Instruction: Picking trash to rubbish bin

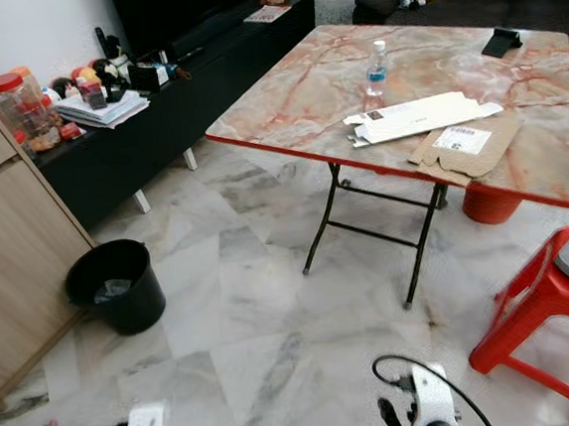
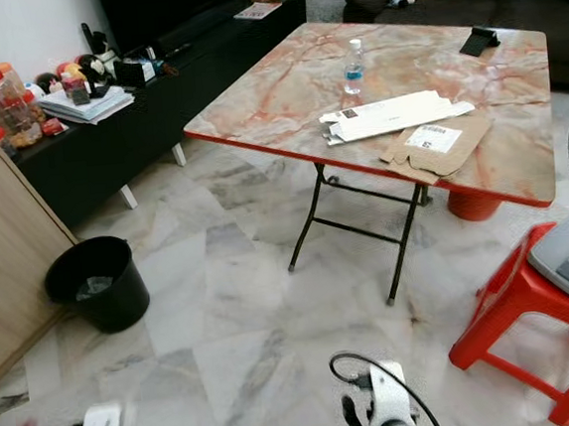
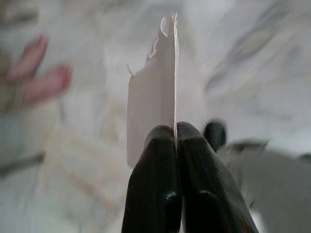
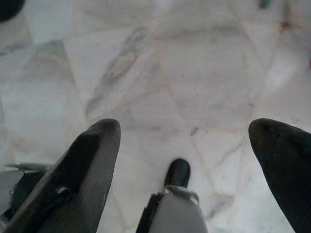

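Rubbish bin [image 1: 117, 285]: round black bucket, upright and open-topped, on the marble floor beside a wooden cabinet; something pale and crumpled lies inside.
Held scrap [image 3: 151, 94]: thin off-white piece of card or paper with a torn upper edge, seen edge-on, pinched between the closed fingers of the left end effector [image 3: 175, 138] above the floor.
Flattened boxes: a white one [image 1: 421, 116] and a brown cardboard one [image 1: 466, 145] with a white label, lying flat and touching near the bench edge.
Bottle [image 1: 377, 68]: clear plastic, blue-labelled, upright behind the white box.
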`<state>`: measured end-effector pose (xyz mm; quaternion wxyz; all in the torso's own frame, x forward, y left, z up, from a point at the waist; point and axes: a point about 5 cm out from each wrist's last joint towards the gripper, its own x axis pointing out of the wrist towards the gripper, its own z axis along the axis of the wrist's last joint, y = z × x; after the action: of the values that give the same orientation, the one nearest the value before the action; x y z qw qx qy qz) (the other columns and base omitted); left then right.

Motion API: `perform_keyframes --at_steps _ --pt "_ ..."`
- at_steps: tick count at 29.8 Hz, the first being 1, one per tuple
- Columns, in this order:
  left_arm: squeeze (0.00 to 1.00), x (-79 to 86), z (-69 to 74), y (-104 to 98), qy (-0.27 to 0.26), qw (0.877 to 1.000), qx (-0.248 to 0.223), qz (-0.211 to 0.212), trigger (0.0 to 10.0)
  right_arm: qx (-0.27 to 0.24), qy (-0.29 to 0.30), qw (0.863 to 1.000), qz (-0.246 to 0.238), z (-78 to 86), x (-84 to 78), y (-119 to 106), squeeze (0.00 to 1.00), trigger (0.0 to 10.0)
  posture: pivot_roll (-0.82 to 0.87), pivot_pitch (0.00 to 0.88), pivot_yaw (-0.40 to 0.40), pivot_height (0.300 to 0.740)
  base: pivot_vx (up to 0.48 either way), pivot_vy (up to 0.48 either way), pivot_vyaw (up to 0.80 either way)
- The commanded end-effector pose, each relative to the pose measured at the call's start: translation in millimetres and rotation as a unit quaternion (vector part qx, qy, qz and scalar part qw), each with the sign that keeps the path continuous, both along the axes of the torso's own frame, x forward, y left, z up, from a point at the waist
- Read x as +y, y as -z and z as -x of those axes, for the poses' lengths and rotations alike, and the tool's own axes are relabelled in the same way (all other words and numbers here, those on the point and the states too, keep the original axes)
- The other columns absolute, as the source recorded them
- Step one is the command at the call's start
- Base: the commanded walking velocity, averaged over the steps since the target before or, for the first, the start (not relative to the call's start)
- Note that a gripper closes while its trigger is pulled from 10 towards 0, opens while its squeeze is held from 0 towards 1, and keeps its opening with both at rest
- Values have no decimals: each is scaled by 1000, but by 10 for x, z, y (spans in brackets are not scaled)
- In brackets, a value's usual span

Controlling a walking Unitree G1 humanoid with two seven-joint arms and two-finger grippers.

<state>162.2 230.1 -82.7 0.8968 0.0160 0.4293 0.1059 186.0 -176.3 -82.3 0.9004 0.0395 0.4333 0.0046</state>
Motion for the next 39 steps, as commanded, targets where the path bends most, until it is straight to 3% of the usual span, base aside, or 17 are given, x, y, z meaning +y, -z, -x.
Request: perform_keyframes --at_steps 1,16,33,39 --pt "0 48 67 25 -8 1000 20 -7 10000 -3 -3 1000 -2 -36 38 -14 0 10000 31 17 33 740 0 0 800" --pt "0 -52 -30 19 19 999 33 -19 10000 -1 -6 1000 1 -67 68 -23 0 10000 21 8 26 740 92 0 800" --pt "0 -74 6 41 28 998 44 -21 10000 -1 -1 1000 5 -44 33 -16 0 10000 8 0 31 740 428 0 0" --pt "0 -73 -4 37 30 998 43 -22 10000 -1 -3 1000 7 -39 37 -13 0 10000 11 0 33 740 414 0 760"
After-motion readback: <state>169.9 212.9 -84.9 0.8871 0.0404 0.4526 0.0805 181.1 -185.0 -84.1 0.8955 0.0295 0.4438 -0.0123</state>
